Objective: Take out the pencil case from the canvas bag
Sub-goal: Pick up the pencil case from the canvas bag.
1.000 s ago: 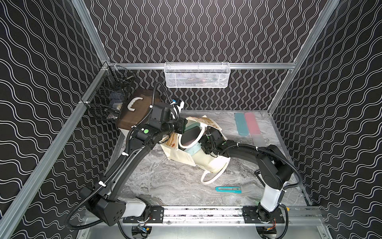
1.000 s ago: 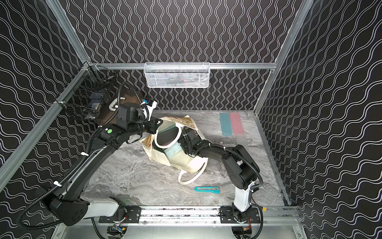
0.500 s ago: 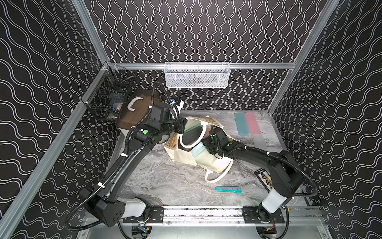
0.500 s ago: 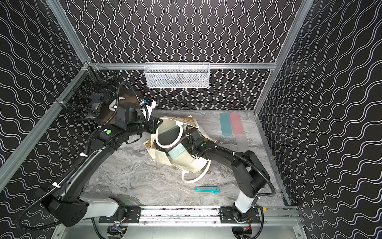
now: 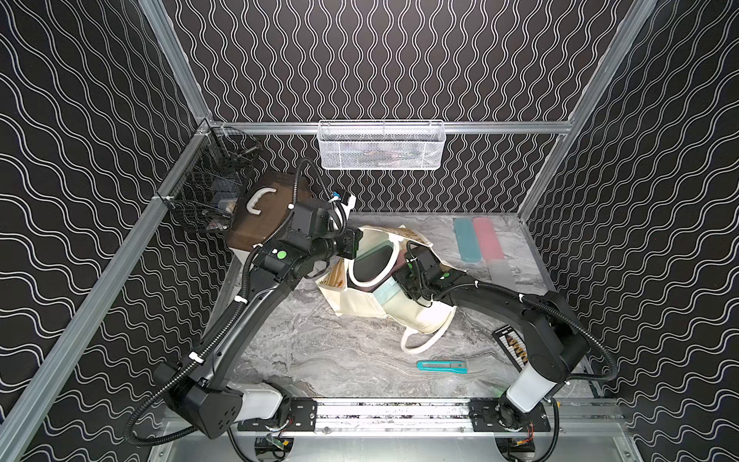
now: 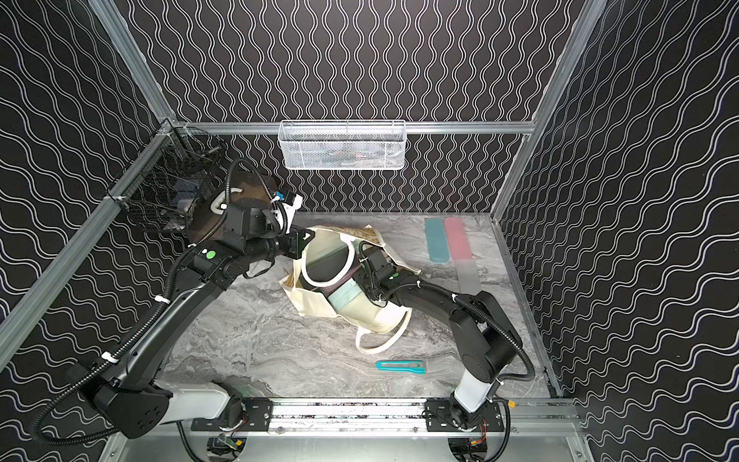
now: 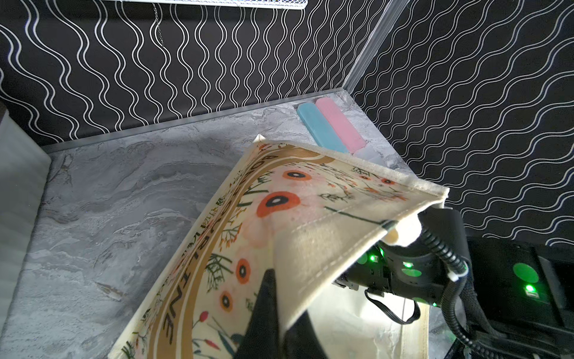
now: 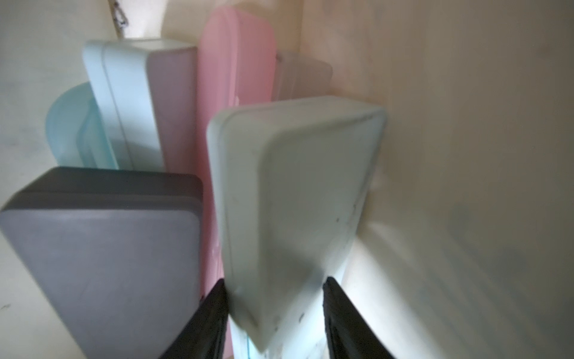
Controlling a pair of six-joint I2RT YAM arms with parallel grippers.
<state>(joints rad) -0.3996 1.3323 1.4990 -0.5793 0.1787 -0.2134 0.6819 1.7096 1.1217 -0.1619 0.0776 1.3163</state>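
The pencil case [image 5: 386, 291] shows in both top views as a pale teal end in the mouth of the canvas bag [image 5: 358, 306]. The bag lies on its side on the marble tabletop [image 5: 340, 352] with its mouth lifted. The left gripper [image 5: 353, 245] holds the bag's upper rim, and the right gripper [image 5: 396, 280] reaches into the mouth from the opposite side. A teal utility knife [image 5: 442, 366] lies well apart from the bag, towards the arms' rail. From the left wrist, the jaws are pressed together on the bag's hem, next to its floral print. A blue case [image 7: 320, 129] and a pink case [image 7: 340, 126] lie beyond the bag by the wall. From the right wrist, inside the bag, the jaws pinch the pencil case by both sides. A grey case [image 8: 102, 248] and a second pink case [image 8: 236, 62] stand just beside it.
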